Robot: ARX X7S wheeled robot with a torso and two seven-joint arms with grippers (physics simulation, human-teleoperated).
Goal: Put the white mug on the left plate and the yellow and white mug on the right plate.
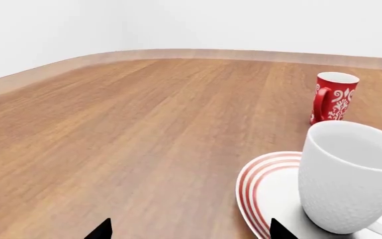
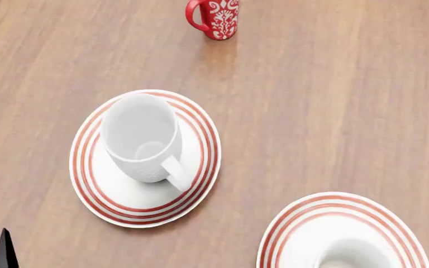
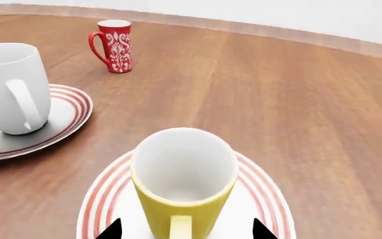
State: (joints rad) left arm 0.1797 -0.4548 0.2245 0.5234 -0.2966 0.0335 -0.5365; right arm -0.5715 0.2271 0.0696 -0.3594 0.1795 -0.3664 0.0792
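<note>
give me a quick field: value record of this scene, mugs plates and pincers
white mug: upright on the left plate, handle toward the robot
yellow and white mug: upright on the right plate, handle toward the right wrist camera
red patterned mug: upright on the wooden table, beyond both plates, on no plate
left pincer: open, empty, beside the left plate
right pincer: open, fingertips either side of the yellow and white mug's handle, not gripping
task state: both mugs sit on their plates
</note>
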